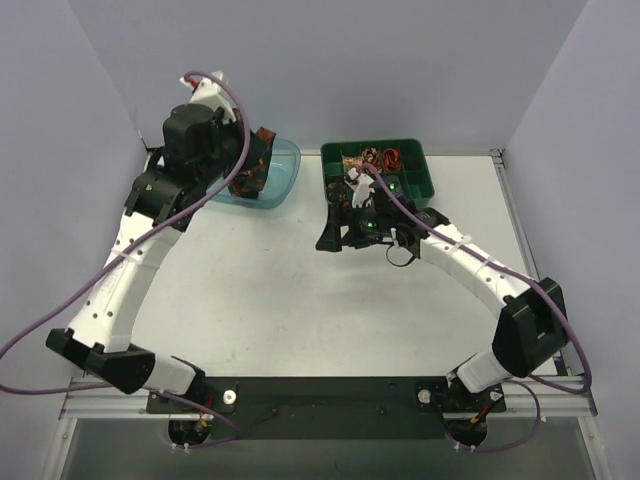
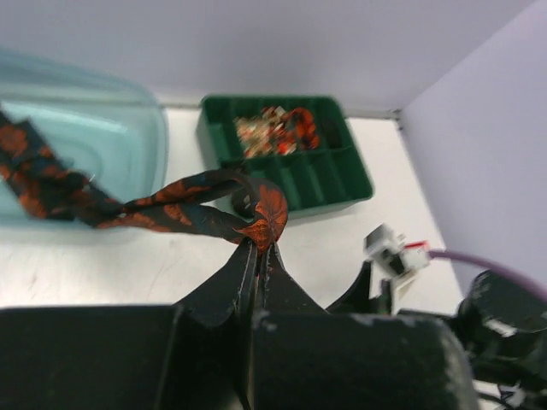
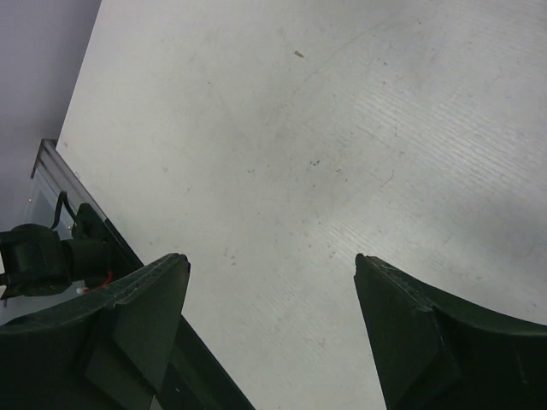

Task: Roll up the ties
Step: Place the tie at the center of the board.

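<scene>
Left gripper (image 2: 261, 249) clenched on the fold of a tie (image 2: 263, 212), tail trailing back over the blue tub (image 2: 102, 137); right gripper (image 3: 272, 265) released, empty above the table (image 3: 299, 128), apparently ready to assist rolling.

Got a see-through blue tub (image 1: 290, 160) at the back left of my white table (image 1: 300, 290), green divided tray (image 1: 418, 178) just to its right.
</scene>
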You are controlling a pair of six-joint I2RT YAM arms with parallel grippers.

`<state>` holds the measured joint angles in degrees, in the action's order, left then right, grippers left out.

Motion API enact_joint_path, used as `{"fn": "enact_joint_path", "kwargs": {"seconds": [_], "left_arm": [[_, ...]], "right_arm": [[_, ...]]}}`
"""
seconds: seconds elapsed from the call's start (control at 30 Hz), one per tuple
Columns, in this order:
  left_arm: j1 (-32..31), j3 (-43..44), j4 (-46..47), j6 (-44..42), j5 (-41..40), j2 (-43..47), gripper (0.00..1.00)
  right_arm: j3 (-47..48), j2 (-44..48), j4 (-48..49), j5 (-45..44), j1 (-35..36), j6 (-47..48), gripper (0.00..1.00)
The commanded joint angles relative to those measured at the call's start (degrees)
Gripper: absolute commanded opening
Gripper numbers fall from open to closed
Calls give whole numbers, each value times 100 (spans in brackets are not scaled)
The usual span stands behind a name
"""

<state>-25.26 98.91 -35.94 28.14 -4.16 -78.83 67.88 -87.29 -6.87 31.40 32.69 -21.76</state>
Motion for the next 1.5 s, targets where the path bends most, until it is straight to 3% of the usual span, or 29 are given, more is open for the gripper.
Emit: {"fn": "enact_joint_path", "kwargs": {"seconds": [0.0,0.23,0.53,0.73,0.87,1.07,1.2,1.37,1.47], "left_arm": [[-383,1994,-175,-388,249,-685,0],[-902,4931,-695,-556,643,-2100,0],[-1183,5015,369,-10,1778,-2111,0],[-1447,4033,316,-63,2024,-1426,0],[-1508,3013,421,-116,1823,-383,0],[-1517,869,500,-20,1120,1385,0],[-1517,-695,641,498,1049,2440,0],[-1517,-2145,247,965,883,3627,0],[-1517,-2455,-228,1184,663,4181,0]], "right_arm": [[-117,563,-174,-380,10,233,81],[-371,1099,-113,-503,45,233,78],[-740,1662,194,-767,80,383,79],[-820,1724,817,-688,282,453,79],[-820,1496,1214,-406,326,269,79],[-653,1443,1215,-337,177,339,79],[-416,1276,1189,-248,98,313,79],[-100,626,1215,-292,80,-73,79],[111,64,1390,-73,89,-513,79]]}}
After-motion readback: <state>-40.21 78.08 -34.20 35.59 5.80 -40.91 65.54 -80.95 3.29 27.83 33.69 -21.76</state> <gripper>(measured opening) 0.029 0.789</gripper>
